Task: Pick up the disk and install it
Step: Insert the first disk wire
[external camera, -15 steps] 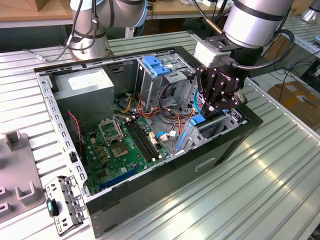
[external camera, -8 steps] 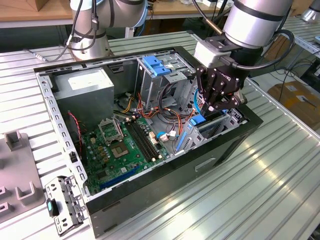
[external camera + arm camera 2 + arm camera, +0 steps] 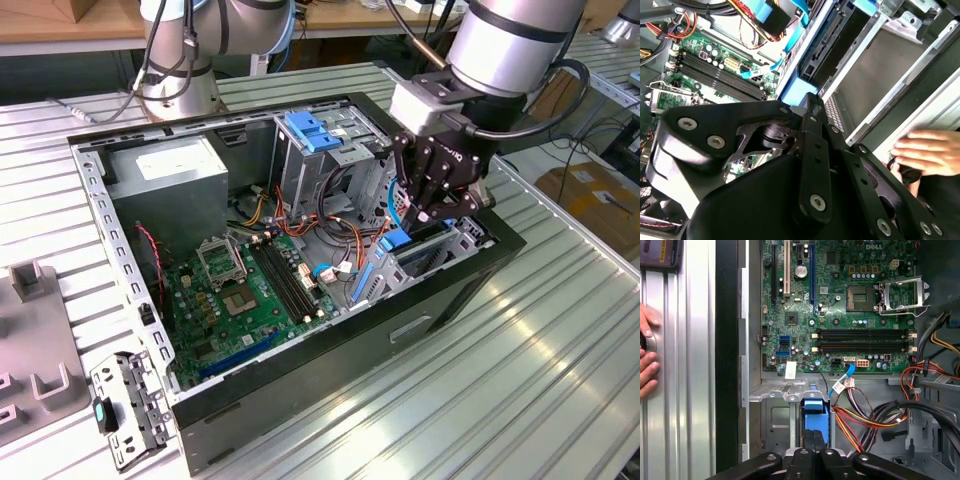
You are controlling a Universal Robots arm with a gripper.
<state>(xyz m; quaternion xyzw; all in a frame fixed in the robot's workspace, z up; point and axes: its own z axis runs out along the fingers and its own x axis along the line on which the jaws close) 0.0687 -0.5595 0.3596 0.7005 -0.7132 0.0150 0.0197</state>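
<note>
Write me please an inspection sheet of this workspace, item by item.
Surface: ribbed metal table, open computer case on it.
Job's things: disk not made out; blue carrier in the drive bay.
Clutter: metal bracket and grey fixture beside the case.
Gripper: shut, tip at the blue carrier.
Cables: orange, yellow and black bundle inside the case.
Surroundings: a hand on the table; another arm's base.

Cable bundle [image 3: 862, 417] crowds drive cage [image 3: 772, 422]; motherboard [image 3: 840, 300] area open.

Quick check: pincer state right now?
Pincer: closed, tips at the blue drive carrier; whether it grips the carrier cannot be told.
</note>
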